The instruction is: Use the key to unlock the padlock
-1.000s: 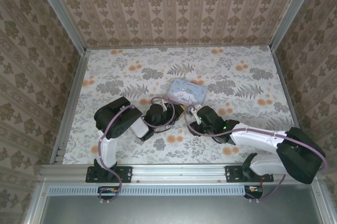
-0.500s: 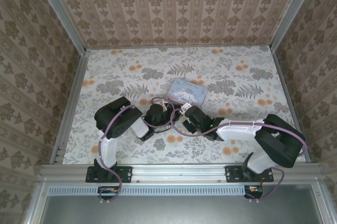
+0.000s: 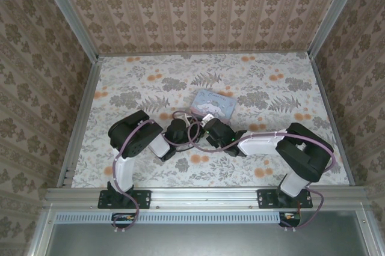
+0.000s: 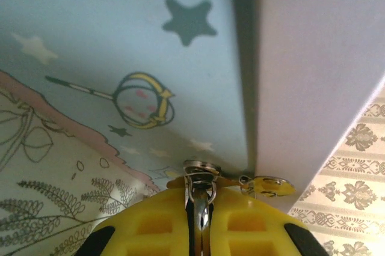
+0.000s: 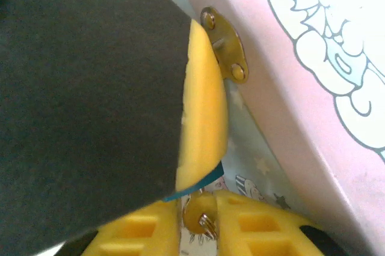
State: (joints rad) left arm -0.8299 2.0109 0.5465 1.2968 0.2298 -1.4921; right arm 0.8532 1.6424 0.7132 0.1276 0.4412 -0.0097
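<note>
Against the tin (image 3: 214,104), padlock (image 5: 195,187): teal body pinched in the clamped left gripper (image 4: 198,220).
Key (image 5: 195,214): between the closing jaws of the right gripper (image 5: 198,227), just beside the padlock.
Change: right gripper has been swung leftward to the padlock; insertion is judged next.

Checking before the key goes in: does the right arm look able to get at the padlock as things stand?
Probably yes. The right end effector, closing on the key, sits close by the teal edge of the padlock; the left end effector covers most of it, though.
</note>
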